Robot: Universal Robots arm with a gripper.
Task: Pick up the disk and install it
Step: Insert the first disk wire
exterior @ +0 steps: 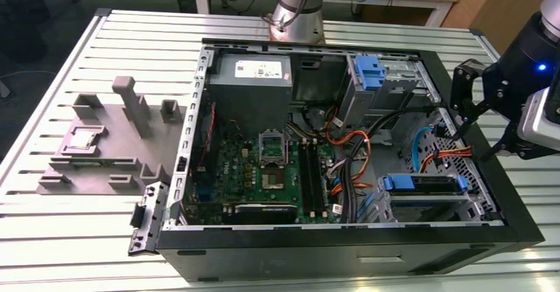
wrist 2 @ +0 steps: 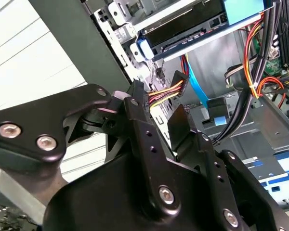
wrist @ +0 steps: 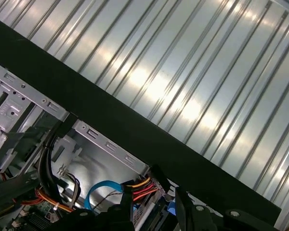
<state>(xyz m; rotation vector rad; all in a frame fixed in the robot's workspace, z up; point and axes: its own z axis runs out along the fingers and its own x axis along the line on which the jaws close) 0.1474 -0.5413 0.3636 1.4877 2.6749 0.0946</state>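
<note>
Arm [exterior: 296,6] rises behind the open computer case [exterior: 350,249] and reaches over to the exterior view's right. Wrist tilted, gripper [exterior: 486,125] hanging above the case's right wall, angled inward and down. Disk [exterior: 426,184] lies flat in the drive cage [exterior: 437,208], in the case's corner closest to the camera on the exterior view's right, below the gripper and apart from it. It reads as a dark slab with a blue plastic carrier across its front edge. In the second wrist view its dark edge carries a blue-and-white tab at one corner. Fingers [wrist 2: 139,125] moderately spread, holding nothing, touching nothing; red-yellow-orange cables [wrist 2: 166,94] show past the tips.
</note>
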